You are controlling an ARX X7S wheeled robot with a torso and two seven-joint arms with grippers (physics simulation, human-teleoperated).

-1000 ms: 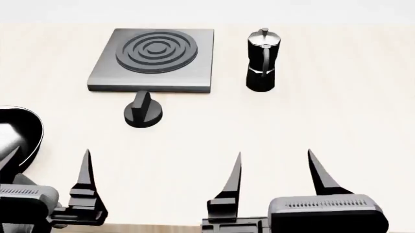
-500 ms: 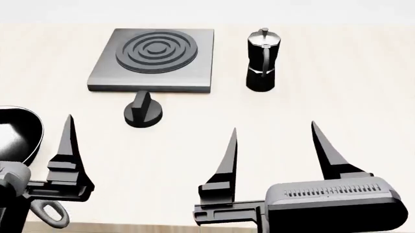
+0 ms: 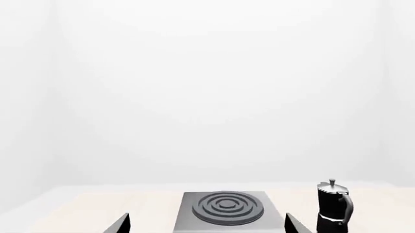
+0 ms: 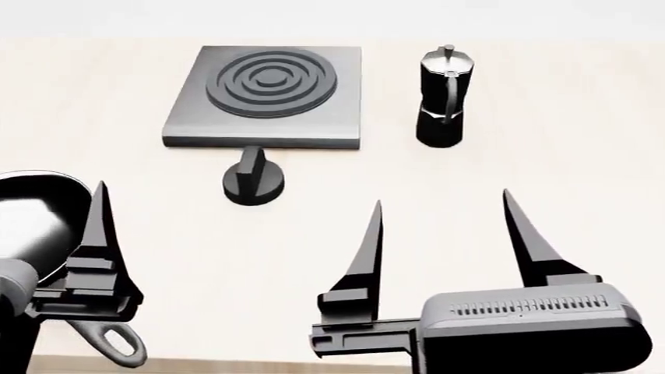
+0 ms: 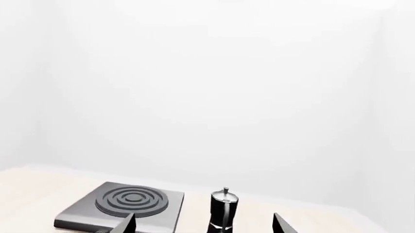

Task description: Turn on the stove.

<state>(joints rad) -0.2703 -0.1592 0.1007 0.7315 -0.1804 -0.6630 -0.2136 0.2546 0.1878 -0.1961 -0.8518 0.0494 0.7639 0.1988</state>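
The stove [image 4: 198, 117] is a flat grey slab with a ring burner [image 4: 272, 82] at the table's far middle. Its black ridged knob [image 4: 252, 181] stands just in front of the slab. The stove also shows in the left wrist view [image 3: 194, 204] and the right wrist view [image 5: 77, 213]. My left gripper [image 3: 207, 225] is open and empty, well short of the knob; the head view shows only one of its fingers [image 4: 101, 234]. My right gripper [image 4: 441, 206] is open and empty, nearer than the knob and to its right. It also shows in the right wrist view [image 5: 204, 223].
A black moka pot [image 4: 441, 97] stands right of the stove. It also shows in the left wrist view [image 3: 334, 206] and the right wrist view [image 5: 224, 211]. A black frying pan [image 4: 31, 210] lies at the near left by my left gripper. The light wooden table [image 4: 582, 140] runs to a white wall.
Both grippers have moved forward toward the stove. The head view has shifted a little, so the stove, knob and moka pot now show further right.
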